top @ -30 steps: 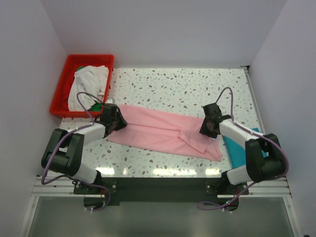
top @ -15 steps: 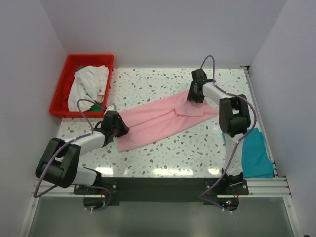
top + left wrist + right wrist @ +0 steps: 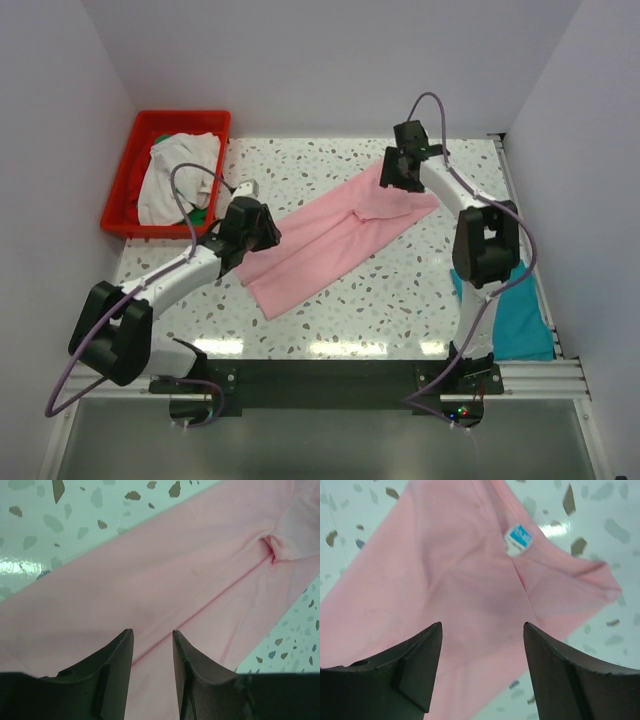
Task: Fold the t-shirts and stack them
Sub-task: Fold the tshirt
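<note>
The light pink t-shirt [image 3: 335,235] lies folded into a long strip, running diagonally from the front centre to the back right of the table. My left gripper [image 3: 262,232] is over its left edge; in the left wrist view the gripper [image 3: 152,632] is narrowly open just above the pink cloth [image 3: 175,565]. My right gripper [image 3: 395,175] is over the shirt's far end; in the right wrist view it [image 3: 482,625] is wide open above the cloth [image 3: 445,570], near the blue neck label [image 3: 518,537]. A teal t-shirt [image 3: 512,312] lies folded at the right front.
A red crate [image 3: 125,180] at the back left holds an off-white t-shirt [image 3: 178,170] with a bit of green cloth [image 3: 198,214] beneath it. White walls close in the speckled table [image 3: 330,320] at the back and both sides.
The pink shirt was swung from lying across the front to a diagonal toward the back right. The right arm reached far back; the left gripper moved right and back. Both grippers now stand open.
</note>
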You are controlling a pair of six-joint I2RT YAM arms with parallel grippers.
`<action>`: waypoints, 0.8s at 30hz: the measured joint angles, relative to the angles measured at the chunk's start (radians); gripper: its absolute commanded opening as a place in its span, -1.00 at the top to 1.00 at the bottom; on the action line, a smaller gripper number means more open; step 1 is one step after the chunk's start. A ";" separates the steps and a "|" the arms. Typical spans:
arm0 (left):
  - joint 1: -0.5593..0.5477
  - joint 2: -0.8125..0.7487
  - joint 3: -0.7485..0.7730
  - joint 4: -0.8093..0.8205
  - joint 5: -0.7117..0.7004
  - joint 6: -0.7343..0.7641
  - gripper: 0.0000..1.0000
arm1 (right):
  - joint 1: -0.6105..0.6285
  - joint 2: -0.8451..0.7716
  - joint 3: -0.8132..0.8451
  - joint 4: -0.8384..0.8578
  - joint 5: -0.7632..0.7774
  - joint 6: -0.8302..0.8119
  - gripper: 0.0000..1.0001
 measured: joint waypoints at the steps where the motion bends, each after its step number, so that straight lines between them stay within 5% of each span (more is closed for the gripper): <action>1: -0.001 0.024 0.032 -0.005 -0.008 0.020 0.23 | 0.000 -0.040 -0.044 -0.005 0.002 0.007 -0.27; 7: -0.038 0.181 0.142 -0.082 -0.069 0.132 0.38 | 0.000 -0.207 -0.291 0.039 0.000 0.072 0.44; 9: -0.051 0.225 0.156 -0.110 -0.087 0.159 0.44 | 0.000 -0.180 -0.303 0.041 -0.004 0.090 0.53; 24: -0.175 0.331 0.130 -0.133 -0.214 0.165 0.54 | -0.026 0.093 -0.079 0.025 -0.004 0.105 0.52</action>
